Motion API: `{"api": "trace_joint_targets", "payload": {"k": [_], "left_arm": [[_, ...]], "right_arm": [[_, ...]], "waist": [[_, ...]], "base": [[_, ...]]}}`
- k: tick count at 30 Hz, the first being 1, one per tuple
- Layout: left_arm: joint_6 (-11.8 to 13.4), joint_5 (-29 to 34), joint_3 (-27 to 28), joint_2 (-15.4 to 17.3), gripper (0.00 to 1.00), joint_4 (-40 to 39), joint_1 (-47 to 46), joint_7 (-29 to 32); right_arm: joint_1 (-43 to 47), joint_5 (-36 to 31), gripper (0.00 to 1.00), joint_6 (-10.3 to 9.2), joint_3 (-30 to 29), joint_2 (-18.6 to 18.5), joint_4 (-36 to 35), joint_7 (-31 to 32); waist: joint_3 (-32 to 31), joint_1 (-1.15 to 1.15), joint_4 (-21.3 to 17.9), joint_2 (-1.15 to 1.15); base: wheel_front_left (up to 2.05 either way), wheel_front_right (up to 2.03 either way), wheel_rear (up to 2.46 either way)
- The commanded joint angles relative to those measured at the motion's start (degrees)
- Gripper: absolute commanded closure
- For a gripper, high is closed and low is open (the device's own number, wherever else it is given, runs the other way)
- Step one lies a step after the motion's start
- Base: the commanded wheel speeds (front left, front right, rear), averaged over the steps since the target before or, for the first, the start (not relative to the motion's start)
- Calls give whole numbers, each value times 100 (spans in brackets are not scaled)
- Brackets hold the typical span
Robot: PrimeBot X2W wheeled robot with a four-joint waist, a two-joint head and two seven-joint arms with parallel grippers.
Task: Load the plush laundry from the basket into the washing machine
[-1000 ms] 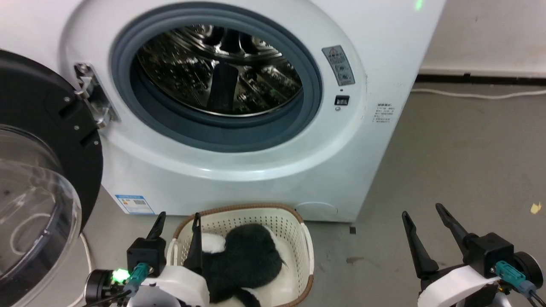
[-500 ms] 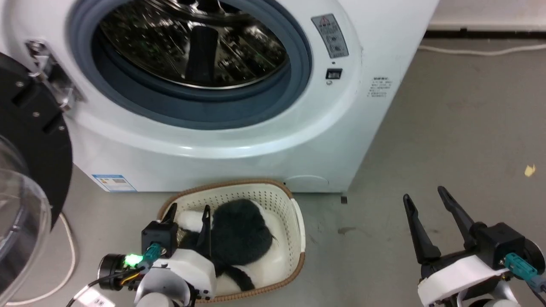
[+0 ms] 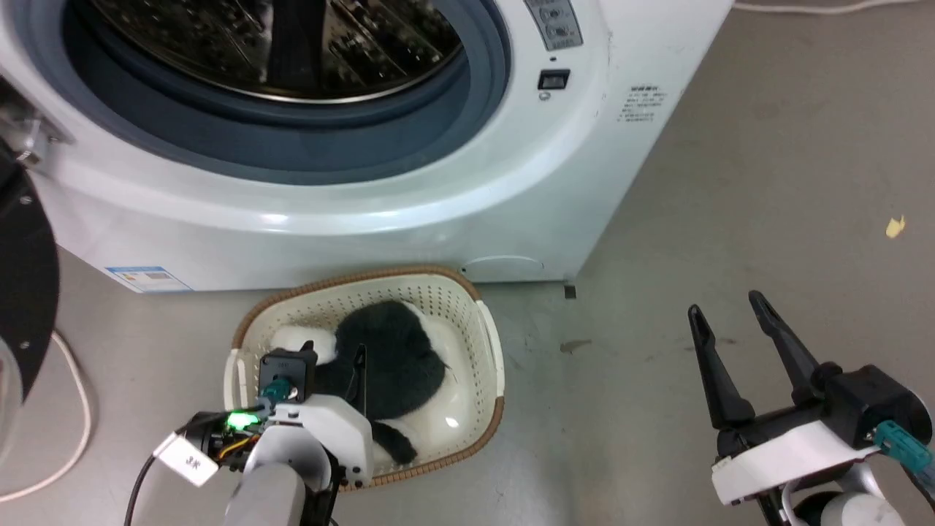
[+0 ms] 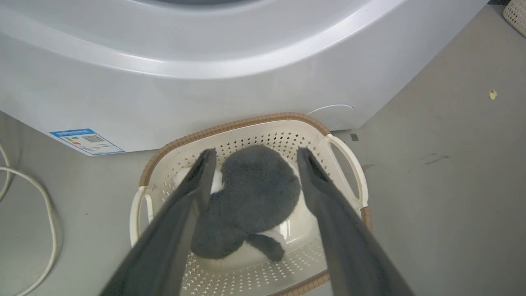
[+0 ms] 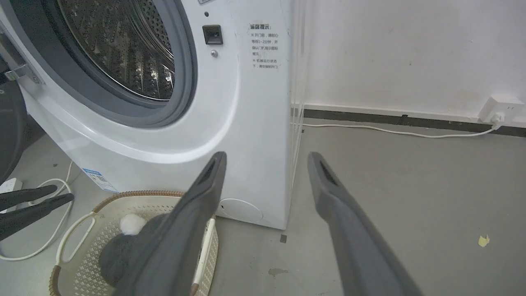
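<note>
One washing machine, one basket, one plush lump. Two grippers: left gripper, right gripper. Two white cables: floor cable lower left, wall cable. One yellow scrap, one socket.

The mouth of the washer is unblocked, its door standing open at the left. Just in front, the basket is open on top, with the plush inside and the left pincer hanging spread over it. Bare floor lies to the right, around the right pincer.
</note>
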Motion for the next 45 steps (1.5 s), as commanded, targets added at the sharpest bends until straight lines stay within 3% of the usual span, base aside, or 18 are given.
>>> {"api": "trace_joint_targets", "payload": {"k": [1, 27, 45], "left_arm": [[31, -52, -14, 35, 0, 153, -169, 7], [-137, -457, -534, 673, 0, 2149, -1868, 843], [8, -606, -984, 1254, 0, 3168, -2946, 939]], "right_arm": [[-111, 53, 0, -2, 21, 5, -59, -65], [-555, 537, 0, -4, 319, 17, -260, -400], [-803, 983, 0, -4, 490, 19, -347, -615]], "waist": [[95, 0, -45, 0], [1737, -1, -702, 0], [2709, -1, -1197, 0]], "base": [[0, 0, 0], [0, 0, 0], [0, 0, 0]]}}
